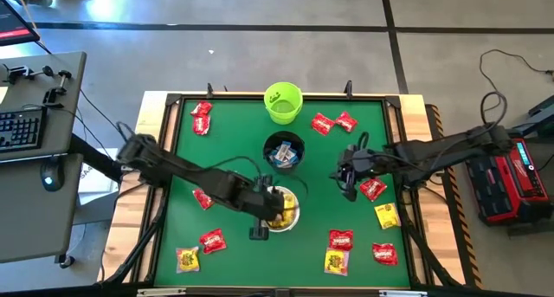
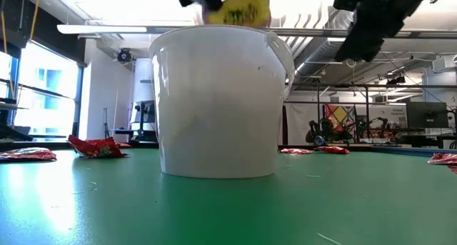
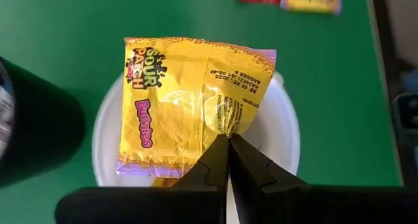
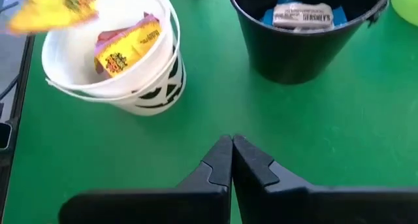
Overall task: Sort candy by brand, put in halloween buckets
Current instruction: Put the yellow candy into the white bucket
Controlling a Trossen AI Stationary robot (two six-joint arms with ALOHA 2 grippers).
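Observation:
My left gripper (image 3: 228, 139) is shut on a yellow candy packet (image 3: 189, 100) right above the open white bucket (image 1: 293, 217), which has another yellow packet (image 4: 127, 48) inside. Farther back stand the black bucket (image 1: 284, 151), holding a blue-and-white packet (image 4: 304, 15), and the lime green bucket (image 1: 283, 102). My right gripper (image 1: 348, 174) is shut and empty, above bare green table to the right of the black bucket. In the low view the held packet (image 2: 239, 11) shows just over the white bucket's rim (image 2: 214, 32). My left gripper pinches the yellow packet between its two fingertips at a crumpled spot (image 3: 225, 123) on the finely printed part of the wrapper, close to one edge. The fingers slant down from the table's left side. The packet is lifted clear, spread out flat above the white bucket's opening.
Loose red packets (image 1: 201, 119) (image 1: 333, 122) (image 1: 372, 189) (image 1: 212, 241) (image 1: 340, 239) and yellow packets (image 1: 386, 215) (image 1: 187, 260) (image 1: 336, 262) lie scattered on the green table (image 1: 234, 150). A raised frame runs around its edges. A desk with a keyboard (image 1: 22, 128) stands to the left.

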